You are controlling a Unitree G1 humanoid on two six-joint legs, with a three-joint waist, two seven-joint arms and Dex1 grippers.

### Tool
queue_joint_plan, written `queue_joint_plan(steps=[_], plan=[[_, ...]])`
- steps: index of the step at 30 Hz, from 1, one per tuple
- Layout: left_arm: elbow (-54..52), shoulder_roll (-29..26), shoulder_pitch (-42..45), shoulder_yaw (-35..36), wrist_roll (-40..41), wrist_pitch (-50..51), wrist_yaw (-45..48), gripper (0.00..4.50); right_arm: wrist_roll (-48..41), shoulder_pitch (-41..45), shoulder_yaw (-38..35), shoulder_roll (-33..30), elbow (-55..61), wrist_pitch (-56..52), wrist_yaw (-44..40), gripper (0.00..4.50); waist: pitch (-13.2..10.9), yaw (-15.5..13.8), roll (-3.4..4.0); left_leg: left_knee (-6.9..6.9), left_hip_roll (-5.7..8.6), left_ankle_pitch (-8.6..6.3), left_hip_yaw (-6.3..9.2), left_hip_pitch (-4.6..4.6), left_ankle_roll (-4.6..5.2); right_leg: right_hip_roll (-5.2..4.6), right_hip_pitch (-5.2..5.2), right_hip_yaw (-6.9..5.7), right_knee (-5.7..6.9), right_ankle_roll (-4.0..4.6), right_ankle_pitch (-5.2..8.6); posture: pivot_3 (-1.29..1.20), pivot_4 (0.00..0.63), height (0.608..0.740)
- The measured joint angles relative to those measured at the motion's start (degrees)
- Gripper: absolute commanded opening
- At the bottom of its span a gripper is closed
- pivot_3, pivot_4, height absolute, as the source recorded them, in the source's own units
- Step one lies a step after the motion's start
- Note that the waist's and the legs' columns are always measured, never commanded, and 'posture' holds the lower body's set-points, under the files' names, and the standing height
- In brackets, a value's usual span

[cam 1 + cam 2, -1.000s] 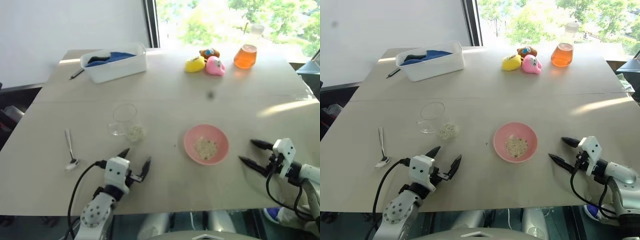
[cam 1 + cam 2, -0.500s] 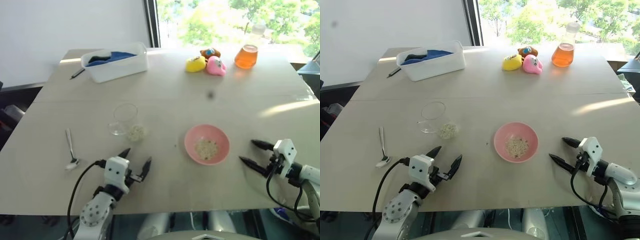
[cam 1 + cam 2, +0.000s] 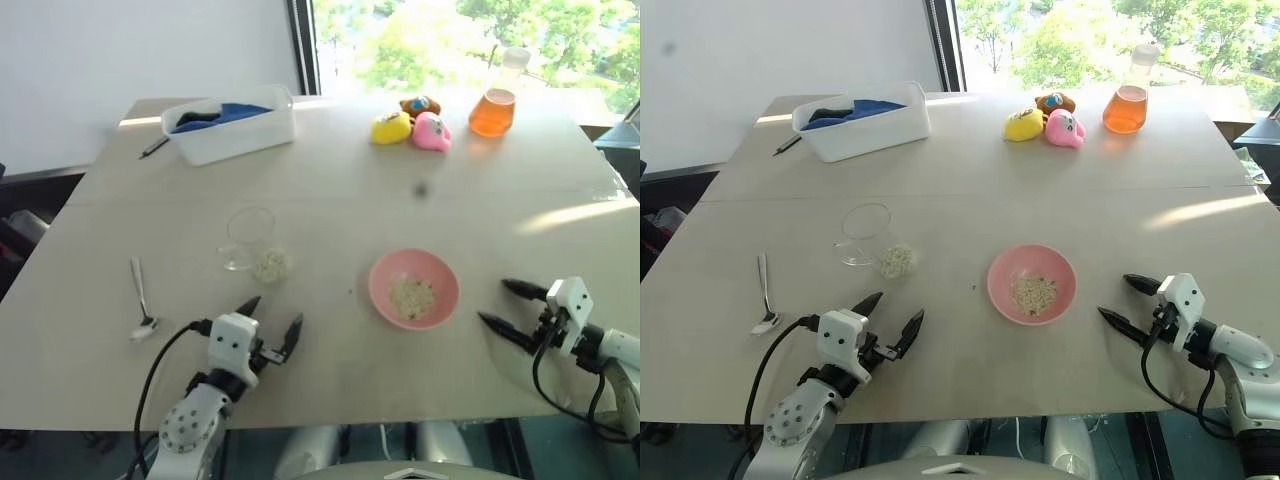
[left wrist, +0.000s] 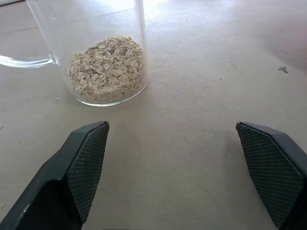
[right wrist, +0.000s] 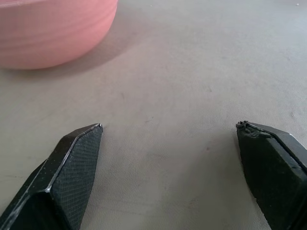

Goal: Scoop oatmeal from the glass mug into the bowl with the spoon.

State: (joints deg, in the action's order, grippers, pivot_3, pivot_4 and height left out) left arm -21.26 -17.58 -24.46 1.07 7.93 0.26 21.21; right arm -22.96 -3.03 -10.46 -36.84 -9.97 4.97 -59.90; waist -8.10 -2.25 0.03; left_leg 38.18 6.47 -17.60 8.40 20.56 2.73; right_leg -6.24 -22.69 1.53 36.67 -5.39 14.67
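Observation:
The glass mug [image 3: 249,238] stands upright left of the table's middle, with pale oatmeal [image 4: 108,69] lying in its bottom. To its right sits the pink bowl [image 3: 413,288], which holds a small clump of oatmeal [image 3: 412,297]. The silver spoon [image 3: 141,300] lies flat on the table at the left, with nothing holding it. My left gripper [image 3: 272,313] is open just in front of the mug, pointing at it, and it is empty. My right gripper [image 3: 494,302] is open to the right of the bowl [image 5: 53,33], pointing toward it, and it is also empty.
A white tub [image 3: 232,130] with a blue cloth stands at the back left, with a dark pen [image 3: 153,148] beside it. Small plush toys [image 3: 410,125] and a flask of orange liquid [image 3: 493,105] stand at the back right. The table's front edge runs just behind my grippers.

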Motion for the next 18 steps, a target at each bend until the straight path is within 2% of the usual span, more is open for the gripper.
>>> queue_joint_plan(steps=[4, 7, 10, 14, 18], plan=[[0.0, -2.2, -0.9, 4.7, 2.0, 0.7, 0.6, 4.48, -1.4, 0.9, -0.3, -1.3, 0.4, -2.3, -0.9, 4.5, -0.2, 0.2, 0.08, 0.0, -0.04, 0.04, 0.0, 0.1, 0.02, 0.02, -0.12, 0.01, 0.03, 0.01, 0.0, 0.0, 0.15, 0.74], [-0.4, -6.7, -3.7, 12.7, 7.3, 3.3, 3.5, 4.48, -4.8, 1.8, -2.4, -4.3, 3.5, -6.3, -2.5, 4.5, -0.6, 0.4, 0.27, -0.02, -0.04, 0.12, -0.03, 0.35, -0.1, 0.02, -0.41, 0.07, 0.07, 0.01, 0.0, 0.0, 0.15, 0.74], [-2.0, -12.3, -5.5, 21.8, 15.0, 8.5, 7.9, 4.48, -11.1, 5.0, -3.4, -8.0, 12.2, -13.2, -6.0, 4.5, -1.0, 0.5, 0.16, -0.01, -0.05, 0.16, 0.0, 0.57, -0.17, 0.01, -0.63, 0.01, 0.08, 0.02, -0.01, 0.0, 0.15, 0.74], [-4.2, -13.8, -3.8, 25.5, 19.1, 11.8, 8.9, 4.48, -15.5, 7.4, -2.7, -8.7, 18.4, -18.2, -7.6, 4.5, -1.0, -0.1, 0.03, 0.01, -0.01, 0.16, 0.01, 0.71, -0.17, -0.04, -0.69, -0.04, 0.02, 0.04, -0.03, 0.0, 0.15, 0.74], [-2.5, -15.4, 3.2, 30.9, 22.7, 19.2, 4.4, 4.48, -19.5, 11.0, 0.5, -10.0, 25.5, -24.1, -10.1, 4.5, -1.1, 0.0, -0.02, 0.1, -0.02, 0.18, 0.13, 1.14, -0.2, 0.0, -1.08, -0.17, 0.08, 0.12, -0.09, 0.0, 0.15, 0.74]])
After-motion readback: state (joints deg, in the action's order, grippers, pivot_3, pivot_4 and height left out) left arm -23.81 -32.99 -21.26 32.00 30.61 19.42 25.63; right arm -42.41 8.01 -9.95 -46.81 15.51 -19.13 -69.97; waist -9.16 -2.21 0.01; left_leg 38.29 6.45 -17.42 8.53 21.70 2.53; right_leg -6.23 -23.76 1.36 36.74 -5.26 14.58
